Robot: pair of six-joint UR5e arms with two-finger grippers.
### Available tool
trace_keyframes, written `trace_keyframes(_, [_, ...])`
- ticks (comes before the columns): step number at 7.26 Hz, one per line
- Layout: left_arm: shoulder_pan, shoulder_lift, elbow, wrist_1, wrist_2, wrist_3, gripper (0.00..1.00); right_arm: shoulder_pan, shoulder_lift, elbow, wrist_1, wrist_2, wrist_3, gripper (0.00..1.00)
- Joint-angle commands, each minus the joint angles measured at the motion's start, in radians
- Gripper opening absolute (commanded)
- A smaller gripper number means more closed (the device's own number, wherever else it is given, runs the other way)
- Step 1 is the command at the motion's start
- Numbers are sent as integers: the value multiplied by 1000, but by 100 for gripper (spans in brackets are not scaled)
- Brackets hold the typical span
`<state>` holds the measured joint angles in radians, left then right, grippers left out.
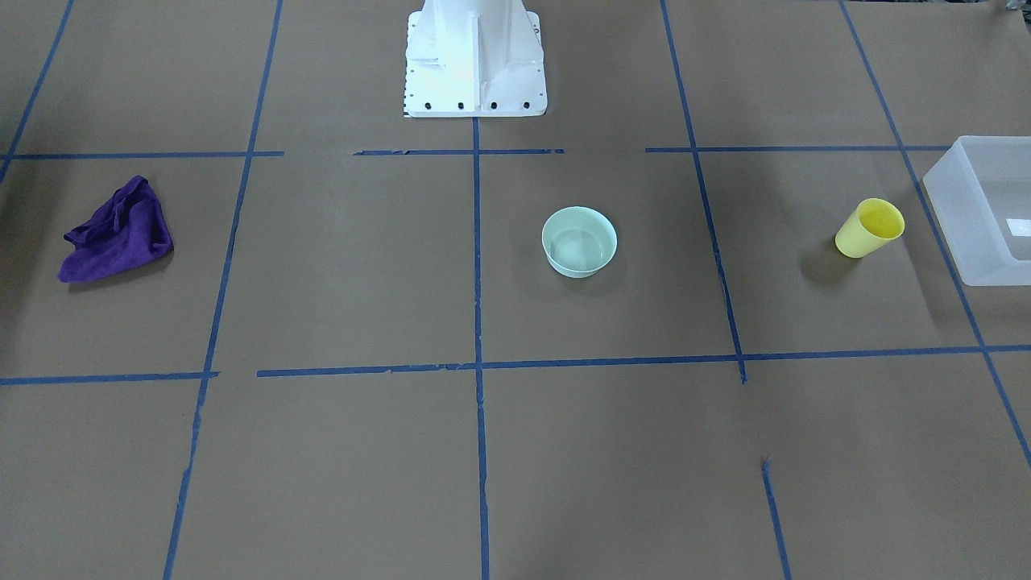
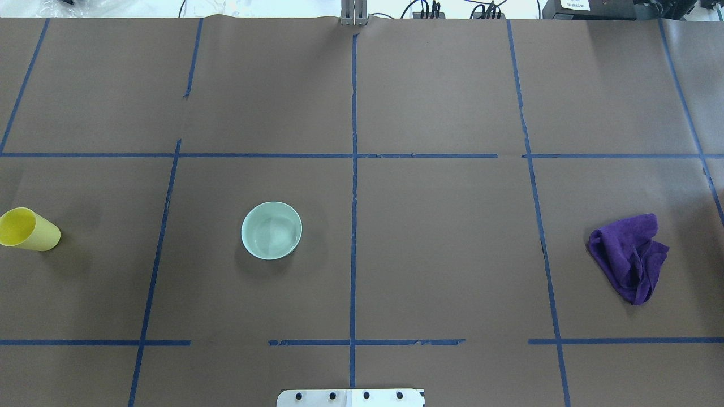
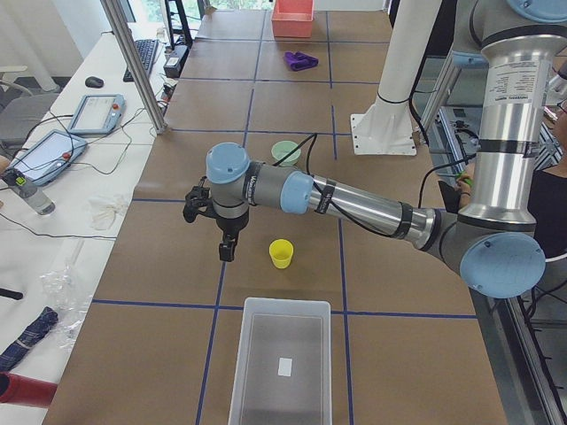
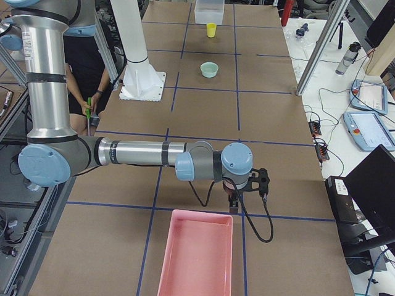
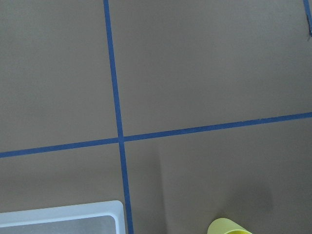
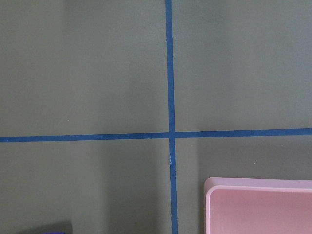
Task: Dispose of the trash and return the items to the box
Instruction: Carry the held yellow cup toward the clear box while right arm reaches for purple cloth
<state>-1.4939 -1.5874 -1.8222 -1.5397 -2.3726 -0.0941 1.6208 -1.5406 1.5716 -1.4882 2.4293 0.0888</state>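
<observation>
The yellow cup (image 1: 870, 228) stands mouth up on the brown table, beside the frosted-white box (image 1: 987, 211), which holds only a small white label. The mint-green bowl (image 1: 579, 242) stands empty near the table's middle. A crumpled purple cloth (image 1: 117, 232) lies at the other end. My left gripper (image 3: 228, 250) hangs above the table a little to the side of the cup (image 3: 281, 253), and I cannot tell if it is open or shut. My right gripper (image 4: 234, 200) hangs just beyond a pink tray (image 4: 196, 256), and I cannot tell its state.
Blue tape lines divide the table into squares. The white robot pedestal (image 1: 474, 60) stands at the table's edge. Tablets, bottles and cables lie on a side bench (image 3: 62, 142) past the table. A person (image 4: 83, 68) stands behind the robot.
</observation>
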Motion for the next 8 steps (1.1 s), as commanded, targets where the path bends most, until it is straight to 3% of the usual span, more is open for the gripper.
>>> trace_keyframes(1, [105,131,1,-287,6,-211,100,-1,4,8,0,4,2,100])
trace_keyframes(3, [220,233,45,-590,12,-442,100,-1,4,39,-1,-1,26,100])
trace_keyframes(5, [334,237,131,-771,87,-603,100,-4,-3,38,-3,0,26,100])
trace_keyframes(8, [400,236,147,-794,130,-651,99,-7,-6,38,-3,-3,26,100])
